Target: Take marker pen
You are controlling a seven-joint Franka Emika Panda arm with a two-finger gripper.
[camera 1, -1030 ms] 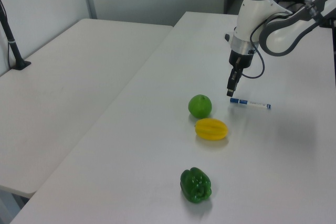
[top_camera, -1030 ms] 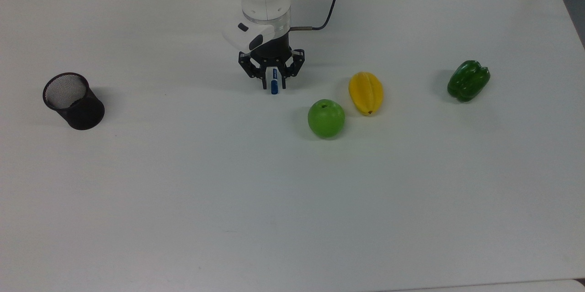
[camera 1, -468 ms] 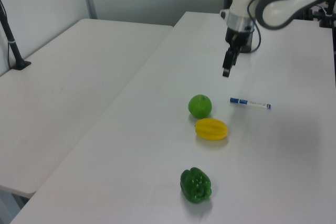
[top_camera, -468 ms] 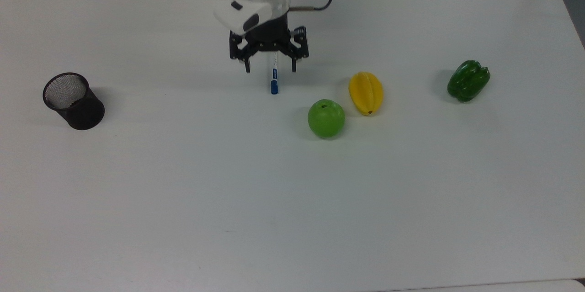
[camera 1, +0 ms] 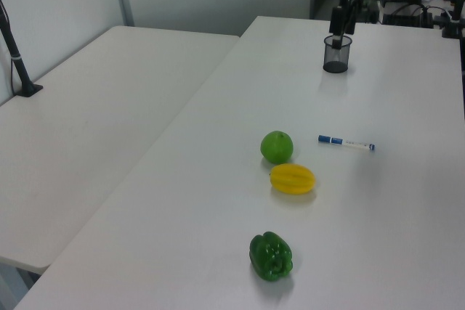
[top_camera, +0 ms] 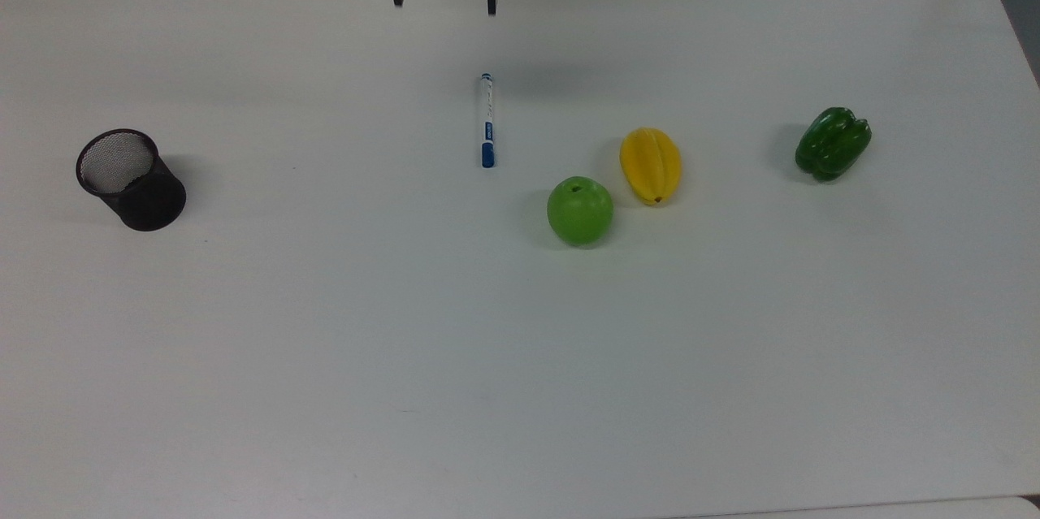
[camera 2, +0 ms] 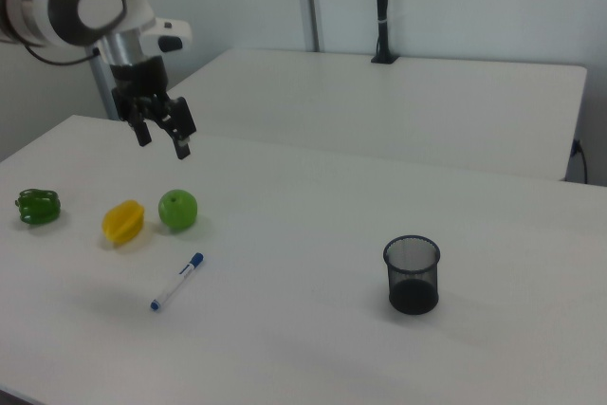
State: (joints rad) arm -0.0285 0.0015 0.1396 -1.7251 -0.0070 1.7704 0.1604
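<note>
1. The gripper [top_camera: 443,3] hangs high above the white table [top_camera: 520,356], at the top view's upper edge. Its two fingers stand wide apart and grip nothing.
2. The marker pen [top_camera: 487,120] lies flat on the table, well below the gripper and apart from it. In the top view its blue cap points down the frame.
3. A green apple [top_camera: 579,210] sits near the cap end, toward the top view's right; a yellow starfruit [top_camera: 650,165] lies just beside the apple.
4. A green bell pepper [top_camera: 833,142] sits farther toward the top view's right.
5. A black mesh cup [top_camera: 131,179] stands at the top view's left, well apart from the marker.
</note>
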